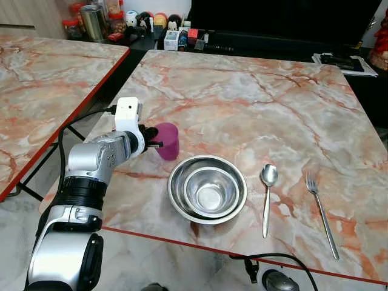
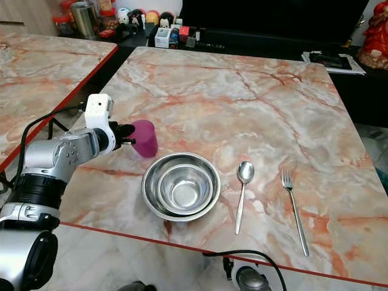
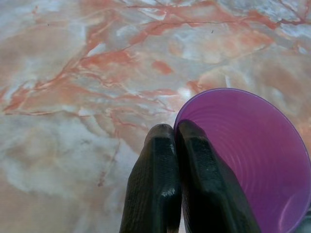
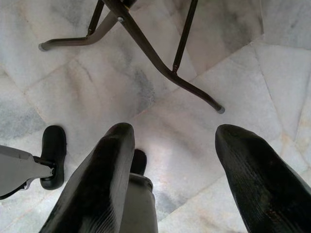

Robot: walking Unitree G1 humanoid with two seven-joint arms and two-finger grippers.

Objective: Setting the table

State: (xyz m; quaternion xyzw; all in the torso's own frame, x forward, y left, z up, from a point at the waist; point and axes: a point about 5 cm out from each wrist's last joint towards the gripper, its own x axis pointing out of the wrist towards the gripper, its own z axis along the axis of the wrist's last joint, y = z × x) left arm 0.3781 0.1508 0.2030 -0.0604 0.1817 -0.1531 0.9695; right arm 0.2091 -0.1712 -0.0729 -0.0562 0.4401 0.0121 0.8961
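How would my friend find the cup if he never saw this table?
Start at the big marble table with the red edge and look along its near side for the two shiny metal bowls stacked together. Just to their left stands the purple cup, with the left gripper shut on its rim. It is the one coloured plastic thing; the bowls, spoon and fork are silver metal.

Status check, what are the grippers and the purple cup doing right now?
Left gripper shut on the purple cup rim, cup upright on the table. Right gripper open, idle over floor. Steel bowls close beside cup.
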